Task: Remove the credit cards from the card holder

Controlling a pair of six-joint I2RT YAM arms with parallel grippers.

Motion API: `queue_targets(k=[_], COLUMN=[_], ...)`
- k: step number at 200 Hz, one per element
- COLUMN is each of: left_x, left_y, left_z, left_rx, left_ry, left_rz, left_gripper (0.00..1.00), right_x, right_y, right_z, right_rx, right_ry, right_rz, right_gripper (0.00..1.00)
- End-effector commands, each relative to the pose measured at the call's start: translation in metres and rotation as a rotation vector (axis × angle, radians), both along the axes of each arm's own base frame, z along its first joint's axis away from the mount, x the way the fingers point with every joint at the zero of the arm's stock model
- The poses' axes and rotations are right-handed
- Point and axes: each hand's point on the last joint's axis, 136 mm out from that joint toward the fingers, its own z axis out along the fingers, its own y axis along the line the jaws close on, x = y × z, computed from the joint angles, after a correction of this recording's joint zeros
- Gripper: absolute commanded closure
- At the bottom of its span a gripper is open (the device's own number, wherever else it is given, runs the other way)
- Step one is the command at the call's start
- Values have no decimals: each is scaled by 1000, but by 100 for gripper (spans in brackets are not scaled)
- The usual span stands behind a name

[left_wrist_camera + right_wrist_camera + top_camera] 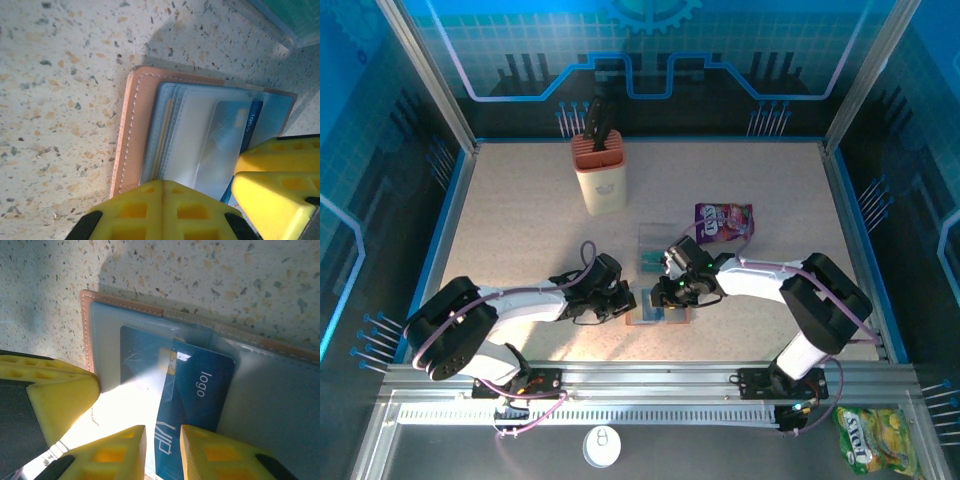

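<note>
The brown leather card holder [126,131] lies open on the speckled table, also seen from above [660,314]. Its grey-blue and clear pockets hold several cards, with a tan-orange edge [167,131] among them. A dark blue credit card [202,385] marked "logo" sticks partly out of a clear pocket. My left gripper [162,186] is shut, its tips resting on the holder's near pocket edge. My right gripper [162,445] is open, and its two fingers straddle the blue card's free end. From above, both grippers [625,300] [672,293] meet over the holder.
A clear plastic box [656,250] with something teal inside stands just behind the holder. A purple snack packet [723,220] lies to its right. A knife block [600,172] stands at the back. A yellow packet [875,440] lies off the table.
</note>
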Motion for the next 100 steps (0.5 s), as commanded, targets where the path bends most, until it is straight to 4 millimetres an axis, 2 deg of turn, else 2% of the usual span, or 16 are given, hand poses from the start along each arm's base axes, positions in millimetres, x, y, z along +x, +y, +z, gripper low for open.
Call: queue_targets(k=[1, 53, 100], left_x=[-5, 3, 5], left_y=[11, -2, -20], left_z=[-1, 21, 26], left_rx=[50, -10, -32], left_ry=[12, -21, -21], left_rz=[-5, -13, -47], left_gripper=[100, 100, 100], right_x=[-1, -1, 1], right_y=[-8, -6, -6], right_z=[2, 6, 16], right_rx=[-25, 1, 37], right_ry=[-3, -12, -37], right_rz=[-3, -1, -13], right_gripper=[75, 75, 74])
